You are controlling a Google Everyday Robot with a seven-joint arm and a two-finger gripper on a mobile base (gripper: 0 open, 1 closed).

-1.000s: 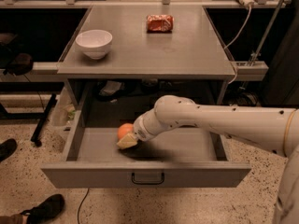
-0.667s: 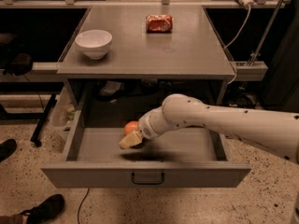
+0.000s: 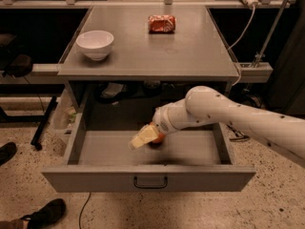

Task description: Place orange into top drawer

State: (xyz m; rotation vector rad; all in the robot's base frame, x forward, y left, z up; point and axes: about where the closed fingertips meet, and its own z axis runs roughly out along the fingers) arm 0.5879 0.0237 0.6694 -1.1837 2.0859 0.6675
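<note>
Desk (image 3: 152, 51) as a second ago, nothing on top disturbed. Drawer (image 3: 147, 178) stands pulled fully out beneath the desk's front edge, open to view. Arm (image 3: 224, 113) reaches in from the right-hand side, under the front edge. It has swung rightward over the last second, its elbow now closer to the front right corner. Bowl (image 3: 95, 43) unmoved by the left edge, toward the front left corner. Bag (image 3: 162, 23) unmoved near the back edge, about midway along it. Claw (image 3: 143, 138) sits low inside the drawer. It was left of centre a second ago and is now roughly below the middle of the front edge. Orange (image 3: 158, 137) has travelled with it and shows only as a sliver tucked against the claw's right side, low over the drawer floor, a dark shadow just under it. The claw is wide open, not clamped on the orange. Judgement: the orange is already within the drawer's walls. What remains is drawing the arm clear without nudging the fruit.
</note>
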